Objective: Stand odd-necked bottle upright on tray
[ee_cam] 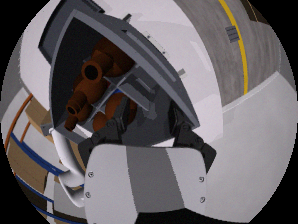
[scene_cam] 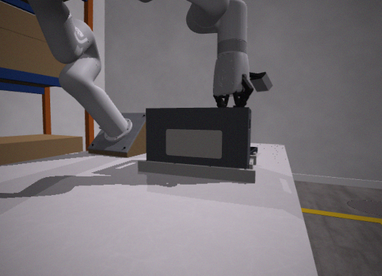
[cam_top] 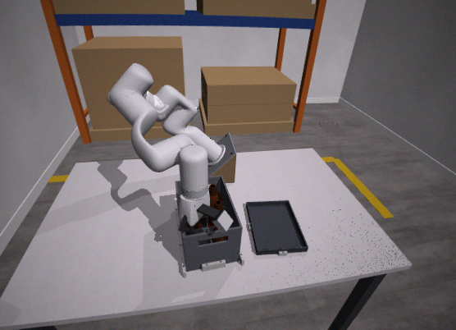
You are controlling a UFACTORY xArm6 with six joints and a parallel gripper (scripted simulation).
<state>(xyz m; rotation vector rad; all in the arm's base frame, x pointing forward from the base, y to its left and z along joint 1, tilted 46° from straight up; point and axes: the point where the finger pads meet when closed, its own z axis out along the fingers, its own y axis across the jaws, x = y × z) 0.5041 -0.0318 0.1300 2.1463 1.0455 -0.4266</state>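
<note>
The dark grey crate [cam_top: 211,254] [scene_cam: 192,119] [ee_cam: 65,65] stands level on the table and hides the lower bottles in the top and exterior views. Several brown bottles stand in it; one neck [ee_cam: 91,71] shows its open mouth, and two bottles [cam_top: 212,189] [cam_top: 218,203] show beside the arm. My gripper [scene_cam: 231,103] [ee_cam: 149,105] points down into the crate, open, with nothing between its fingers. The left finger in the wrist view is close beside a bottle body [ee_cam: 114,106]; whether they touch I cannot tell. The tray [cam_top: 275,226] [ee_cam: 62,25] lies flat beside the crate, with no bottle on it.
Low pale stops [cam_top: 213,265] [scene_cam: 196,171] sit along the crate's base. The crate's dividers [ee_cam: 137,92] and high walls are below the fingers. The arm's mount [cam_top: 228,163] [scene_cam: 118,145] stands behind the crate. Shelving with cartons [cam_top: 250,95] is beyond the table.
</note>
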